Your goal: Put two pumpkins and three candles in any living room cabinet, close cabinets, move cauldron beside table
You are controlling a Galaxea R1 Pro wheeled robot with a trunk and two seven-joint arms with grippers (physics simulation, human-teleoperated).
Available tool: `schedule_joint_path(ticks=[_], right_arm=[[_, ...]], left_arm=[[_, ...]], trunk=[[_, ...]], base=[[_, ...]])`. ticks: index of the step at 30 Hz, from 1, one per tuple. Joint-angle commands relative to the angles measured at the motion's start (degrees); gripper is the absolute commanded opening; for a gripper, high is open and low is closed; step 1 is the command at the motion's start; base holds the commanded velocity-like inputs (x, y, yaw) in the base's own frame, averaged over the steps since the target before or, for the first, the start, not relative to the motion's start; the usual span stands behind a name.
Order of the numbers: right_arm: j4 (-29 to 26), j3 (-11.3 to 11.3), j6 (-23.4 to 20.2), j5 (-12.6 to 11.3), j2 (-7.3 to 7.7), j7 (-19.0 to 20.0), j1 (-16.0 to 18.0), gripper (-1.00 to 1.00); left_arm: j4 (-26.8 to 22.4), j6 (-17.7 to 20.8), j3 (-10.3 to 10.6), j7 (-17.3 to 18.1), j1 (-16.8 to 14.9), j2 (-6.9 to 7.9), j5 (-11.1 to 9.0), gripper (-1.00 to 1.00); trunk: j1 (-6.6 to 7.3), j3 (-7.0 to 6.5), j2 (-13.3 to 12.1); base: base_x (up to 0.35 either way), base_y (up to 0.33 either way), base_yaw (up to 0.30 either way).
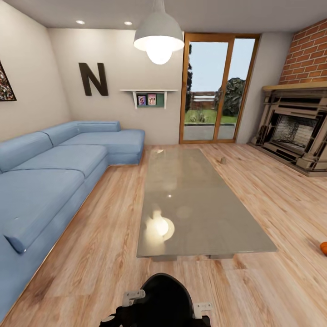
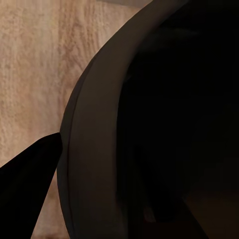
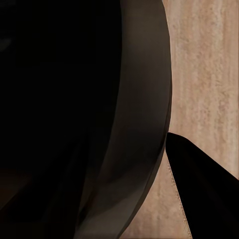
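Cauldron step: glossy black round-bellied cauldron [image 1: 164, 299] held btwn both arms (grip state can't tell) near the glass-topped low table [image 1: 200, 200]'s near edge; next, lower it beside.

One cauldron [image 1: 164, 299], one table [image 1: 195, 200], one pumpkin [image 1: 323, 248], one candle [image 1: 223, 160].

Readable: one large dark letter "N" [image 1: 93, 79], mounted on the pale back wall [image 1: 122, 59] above the blue sofa [image 1: 68, 159]. No other text, labels, brands or numbers legible.
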State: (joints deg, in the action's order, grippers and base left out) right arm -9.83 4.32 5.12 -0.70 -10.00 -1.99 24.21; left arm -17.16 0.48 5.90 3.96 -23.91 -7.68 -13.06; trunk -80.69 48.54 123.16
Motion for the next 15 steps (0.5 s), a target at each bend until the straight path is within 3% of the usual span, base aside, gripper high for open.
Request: schedule_joint_path(ticks=[1, 15], right_arm=[[-0.19, 0.61, 2.17, -0.11, 0.0, 0.4, 0.08, -1.0], [-0.19, 0.63, 2.14, -0.12, 0.0, 0.38, 0.06, -1.0]], left_arm=[[0.11, 0.04, 0.16, -0.23, 0.0, 0.22, -0.1, -1.0], [0.11, 0.04, 0.16, -0.26, 0.0, 0.27, -0.1, -1.0]], trunk=[[-0.01, 0.05, 0.02], [-0.01, 0.05, 0.02]], base=[[0.139, 0.0, 0.0], [0.081, 0.0, 0.0]])
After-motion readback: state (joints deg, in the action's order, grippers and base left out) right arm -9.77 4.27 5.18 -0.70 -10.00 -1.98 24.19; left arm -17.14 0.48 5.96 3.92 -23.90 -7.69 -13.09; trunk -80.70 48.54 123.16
